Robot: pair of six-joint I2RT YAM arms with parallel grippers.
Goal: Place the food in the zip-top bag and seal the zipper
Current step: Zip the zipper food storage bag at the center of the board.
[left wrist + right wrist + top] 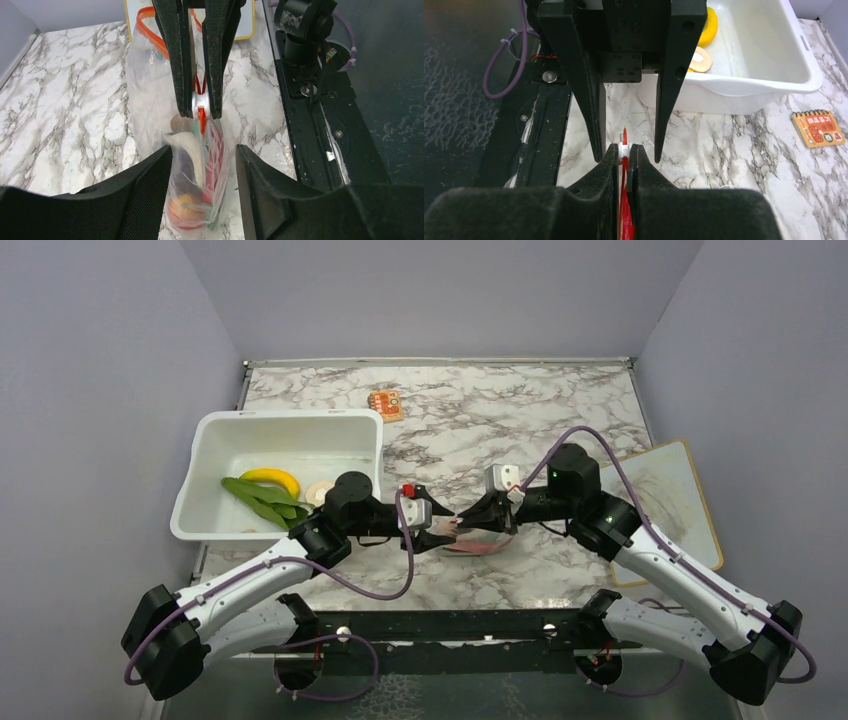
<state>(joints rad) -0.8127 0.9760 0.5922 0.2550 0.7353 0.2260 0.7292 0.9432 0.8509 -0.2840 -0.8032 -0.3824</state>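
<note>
The right end effector (pixel 625 148) has its fingers pressed together on the small white tab (pixel 200 102) at the end of the thin orange-red zipper (pixel 155 37). It holds that corner of the small clear floppy zip-top bag (pixel 145 80) up off the marbled surface (pixel 480 420). The left end effector (pixel 204 150) faces it, fingers apart, one on each side of the bag just beside the tab and gripping nothing. The bag hangs between the two arms, near the front middle of the surface, with a round red-orange toy food (pixel 182 210) and a pale piece inside. A yellow plastic banana (pixel 270 478) and broad green leaves (pixel 255 498) lie in the white rectangular plastic tub (pixel 285 422) at the left.
</note>
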